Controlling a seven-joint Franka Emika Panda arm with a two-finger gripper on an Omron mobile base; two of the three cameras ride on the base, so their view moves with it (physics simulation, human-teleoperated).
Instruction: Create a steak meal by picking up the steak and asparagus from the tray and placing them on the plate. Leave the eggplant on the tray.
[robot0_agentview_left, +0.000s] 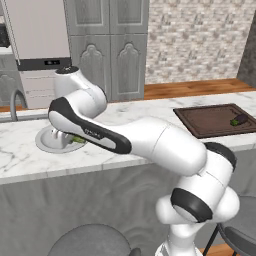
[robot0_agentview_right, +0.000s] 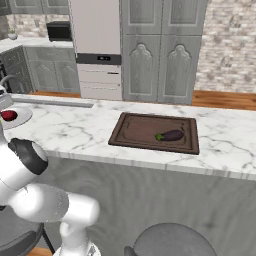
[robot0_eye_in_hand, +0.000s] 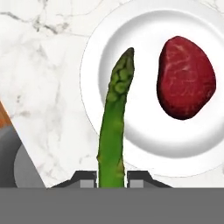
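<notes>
In the hand view my gripper (robot0_eye_in_hand: 111, 180) is shut on the lower end of the green asparagus (robot0_eye_in_hand: 114, 118). The stalk's tip hangs above the left part of the round light plate (robot0_eye_in_hand: 144, 52). The dark red steak (robot0_eye_in_hand: 186, 78) lies flat on the plate's right half. From the left base view the arm stretches left over the plate (robot0_agentview_left: 47, 142), and a bit of the asparagus (robot0_agentview_left: 78, 140) peeks out under the wrist. The brown tray (robot0_agentview_left: 210, 122) sits far to the right holding just the dark purple eggplant (robot0_agentview_left: 239, 120). In the right base view the eggplant (robot0_agentview_right: 170, 135) lies on the tray (robot0_agentview_right: 135, 131).
A curved faucet (robot0_agentview_left: 15, 102) stands behind the plate at the counter's left end. The marble counter's front edge (robot0_agentview_left: 75, 167) runs just below the plate. Grey stools (robot0_agentview_left: 90, 242) stand on the floor in front of the counter.
</notes>
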